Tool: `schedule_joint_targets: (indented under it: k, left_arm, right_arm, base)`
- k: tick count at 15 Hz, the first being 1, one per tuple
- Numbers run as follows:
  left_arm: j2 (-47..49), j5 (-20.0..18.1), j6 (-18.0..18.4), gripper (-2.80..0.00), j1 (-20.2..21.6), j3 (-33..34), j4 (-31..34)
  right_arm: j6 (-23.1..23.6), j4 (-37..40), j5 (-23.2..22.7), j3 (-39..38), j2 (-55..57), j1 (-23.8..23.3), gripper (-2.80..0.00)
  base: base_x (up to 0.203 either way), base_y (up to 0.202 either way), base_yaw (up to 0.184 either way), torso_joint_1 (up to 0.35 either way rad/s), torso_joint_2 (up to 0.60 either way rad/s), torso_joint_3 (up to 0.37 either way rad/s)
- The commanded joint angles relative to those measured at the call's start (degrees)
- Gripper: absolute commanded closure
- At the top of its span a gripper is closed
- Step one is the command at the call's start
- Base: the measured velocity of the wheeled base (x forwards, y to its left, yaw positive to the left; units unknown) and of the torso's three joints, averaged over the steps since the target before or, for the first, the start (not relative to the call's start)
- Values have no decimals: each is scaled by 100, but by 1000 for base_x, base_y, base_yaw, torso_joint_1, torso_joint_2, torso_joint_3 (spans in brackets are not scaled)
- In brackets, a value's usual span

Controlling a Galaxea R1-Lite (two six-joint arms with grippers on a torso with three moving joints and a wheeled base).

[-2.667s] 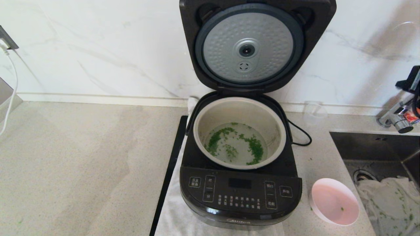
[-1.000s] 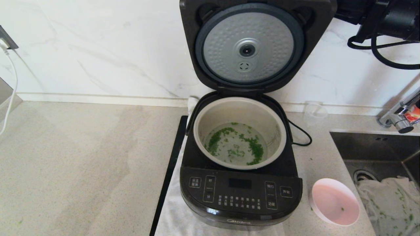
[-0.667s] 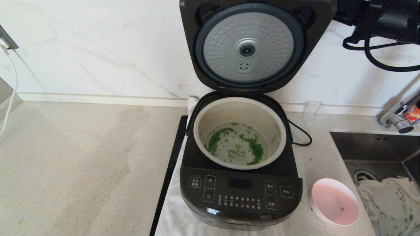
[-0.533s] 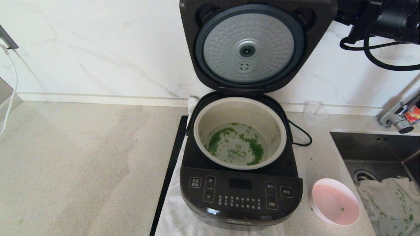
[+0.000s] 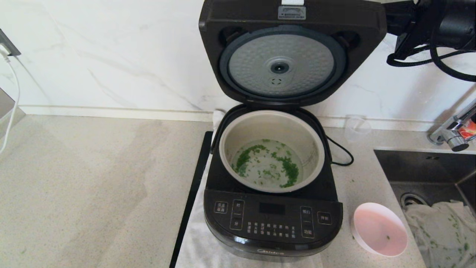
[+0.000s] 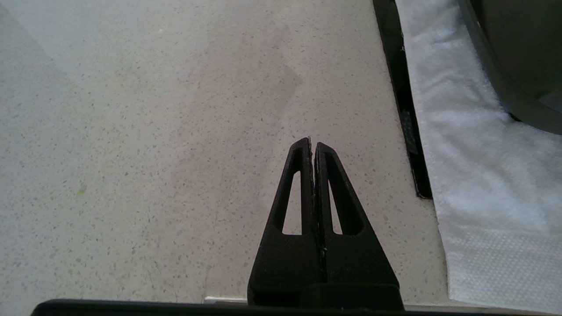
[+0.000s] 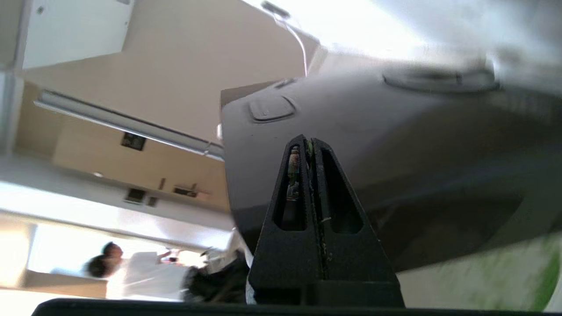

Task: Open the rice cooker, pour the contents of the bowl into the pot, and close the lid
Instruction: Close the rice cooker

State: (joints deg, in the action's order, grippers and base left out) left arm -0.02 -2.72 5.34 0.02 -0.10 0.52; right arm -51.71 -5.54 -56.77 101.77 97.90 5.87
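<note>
The black rice cooker (image 5: 273, 223) stands open on a white towel. Its lid (image 5: 212, 44) leans forward over the pot (image 5: 273, 124), with the dimpled silver underside facing me. Green chopped contents (image 5: 288, 167) float in water at the pot's bottom. On the counter to the cooker's right sits the pink bowl (image 5: 379, 229), holding only a speck or two of green. My right arm (image 5: 438, 22) reaches in behind the lid's top right corner. The right gripper (image 7: 309, 142) is shut, its tips against the lid's glossy outer face (image 7: 395, 131). The left gripper (image 6: 312, 144) hangs shut over bare counter.
A sink (image 5: 427, 167) with a green-flecked cloth (image 5: 438, 227) lies at the right, below a faucet (image 5: 453, 134). A clear cup (image 5: 357, 128) and the power cord (image 5: 340, 152) sit to the right of the cooker, near its back. A black strip (image 5: 191, 201) edges the towel (image 5: 197, 245). The marble wall is close behind.
My right arm rose into view at the upper right and moved behind the lid. The lid has tipped forward from fully upright, so its top edge now shows.
</note>
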Motion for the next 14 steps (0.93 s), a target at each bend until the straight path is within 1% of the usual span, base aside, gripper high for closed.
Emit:
schedule_joint_targets:
  k: [1,3,5,8,10,14]
  left_arm:
    - [-6,-2,3,0,5,1,0]
    - [-6,-1,3,0,6,1,0]
    - [-6,-1,-2,0,4,1,0]
    - [-6,-1,3,0,-2,1,0]
    - [-6,-9,3,0,6,1,0]
    - [-6,-1,3,0,6,1,0]
  right_arm:
    - [-25,628,-21,-75,-121,97,0]
    - [-11,1164,5,-142,-112,146,0]
    - [-14,1511,48,-160,-109,201,0]
    - [-14,1852,432,-370,-131,431,0]
    - [-13,1901,689,-727,-189,572,0]
    - [13,1853,767,-1812,-497,804,0]
  base:
    - [0,0,0,0,0,0]
    - [0,0,0,0,0,0]
    - [0,0,0,0,0,0]
    - [0,0,0,0,0,0]
    - [0,0,0,0,0,0]
    - [0,0,0,0,0,0]
